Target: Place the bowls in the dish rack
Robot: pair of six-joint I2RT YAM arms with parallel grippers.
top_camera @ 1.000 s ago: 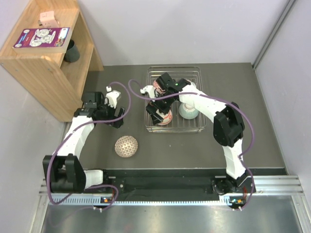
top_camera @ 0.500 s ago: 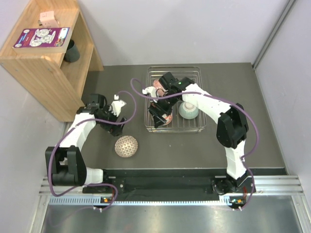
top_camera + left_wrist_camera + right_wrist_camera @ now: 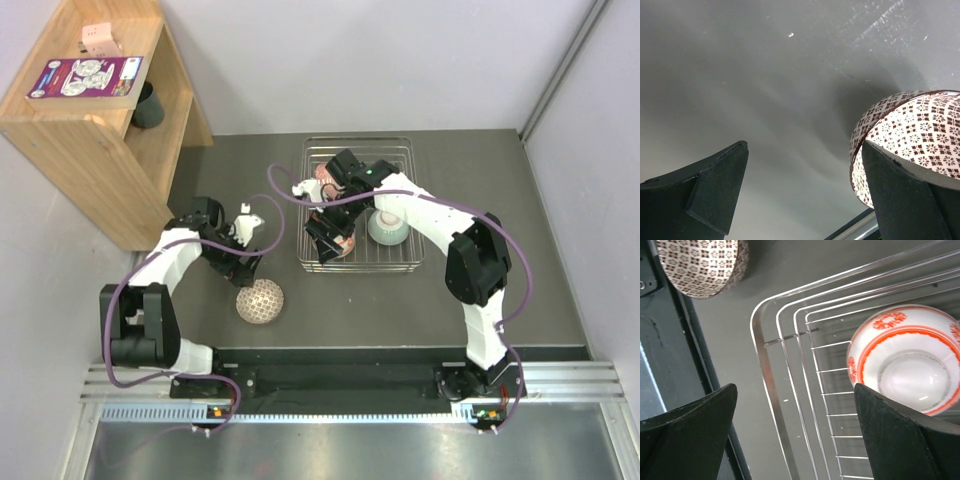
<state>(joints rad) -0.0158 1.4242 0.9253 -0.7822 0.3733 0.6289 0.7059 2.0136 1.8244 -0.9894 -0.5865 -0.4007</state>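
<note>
The beige-brown mesh bowl sits upright on the grey table, left of the dish rack. My left gripper hovers just behind it, open and empty. In the left wrist view that bowl shows beside the right finger. My right gripper is open over the rack's front-left corner, beside the red-orange floral bowl. That bowl rests in the wire rack by my right finger. A mint green bowl also stands in the rack. Another bowl behind my right wrist is mostly hidden.
A wooden shelf unit stands at the back left with a dark cup on its shelf and a printed card on top. A black rail runs along the table's near edge. Walls close in at the back and right.
My left gripper has swung down and toward the near edge, ending close behind the mesh bowl. My right gripper shifted only slightly by the floral bowl. Both stayed open.
</note>
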